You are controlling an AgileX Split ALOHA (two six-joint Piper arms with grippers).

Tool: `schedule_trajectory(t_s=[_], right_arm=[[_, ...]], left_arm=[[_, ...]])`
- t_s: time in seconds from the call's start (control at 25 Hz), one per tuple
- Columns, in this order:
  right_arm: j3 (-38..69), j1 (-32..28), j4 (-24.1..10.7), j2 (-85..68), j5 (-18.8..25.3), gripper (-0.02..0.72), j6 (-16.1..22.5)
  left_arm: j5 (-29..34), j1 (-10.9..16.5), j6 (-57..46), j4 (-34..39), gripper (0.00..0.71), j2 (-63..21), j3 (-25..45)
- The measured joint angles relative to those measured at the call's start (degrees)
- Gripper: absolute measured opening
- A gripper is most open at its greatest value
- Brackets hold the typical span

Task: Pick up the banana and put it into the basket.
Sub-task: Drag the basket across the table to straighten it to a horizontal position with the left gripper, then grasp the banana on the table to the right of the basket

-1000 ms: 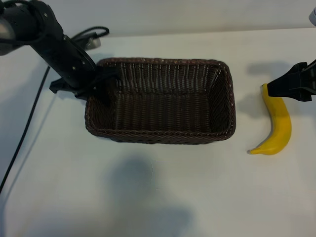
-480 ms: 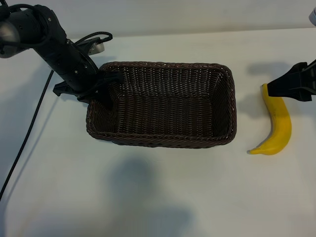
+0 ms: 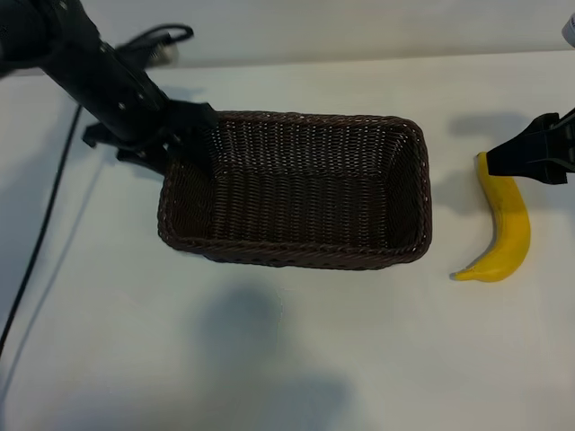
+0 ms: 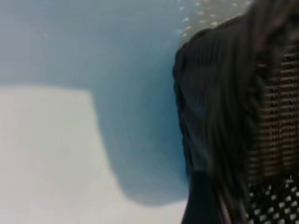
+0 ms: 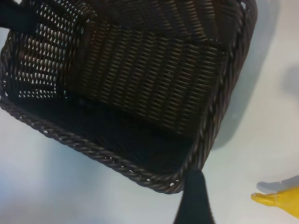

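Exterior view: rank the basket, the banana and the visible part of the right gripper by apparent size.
1. basket
2. banana
3. right gripper, cut off by the frame edge, so only its visible part counts.

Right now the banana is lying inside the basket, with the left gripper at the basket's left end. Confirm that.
Not quite. The banana lies on the table, outside the basket and beyond its right end, as the exterior view shows; the basket holds nothing. The rest stands: the left gripper is at the basket's left end.
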Motion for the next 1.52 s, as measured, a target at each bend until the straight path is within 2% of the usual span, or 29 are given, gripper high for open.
schedule_trajectory(t_s=[0.28, 0.48, 0.64, 0.92, 1.0, 1.16, 1.36, 1.52], right_arm=[[0.00, 0.00, 0.00, 0.00, 0.00, 0.547, 0.00], [0.00, 0.00, 0.00, 0.00, 0.05, 0.547, 0.00], [0.00, 0.00, 0.00, 0.00, -0.01, 0.547, 0.00], [0.00, 0.00, 0.00, 0.00, -0.01, 0.547, 0.00], [0.00, 0.00, 0.00, 0.00, -0.01, 0.547, 0.00], [0.00, 0.00, 0.00, 0.00, -0.01, 0.547, 0.00], [0.00, 0.00, 0.00, 0.00, -0.01, 0.547, 0.00], [0.00, 0.00, 0.00, 0.00, 0.04, 0.547, 0.00]], left_arm=[[5.64, 0.25, -4.02, 9.52, 0.537, -7.59, -0.30], [6.82, 0.25, -7.02, 19.73, 0.538, -9.75, -0.30], [7.98, 2.68, -9.62, 26.15, 0.538, -9.80, -0.30], [10.54, 12.48, -9.91, 26.98, 0.538, -9.80, -0.30], [11.51, 14.20, -9.31, 26.98, 0.538, -9.80, -0.30], [11.73, 14.72, -9.31, 26.62, 0.538, -10.91, -0.30], [11.73, 13.47, -9.31, 24.95, 0.538, -15.20, 0.17], [11.73, 13.03, -8.90, 24.21, 0.538, -22.77, 5.23]])
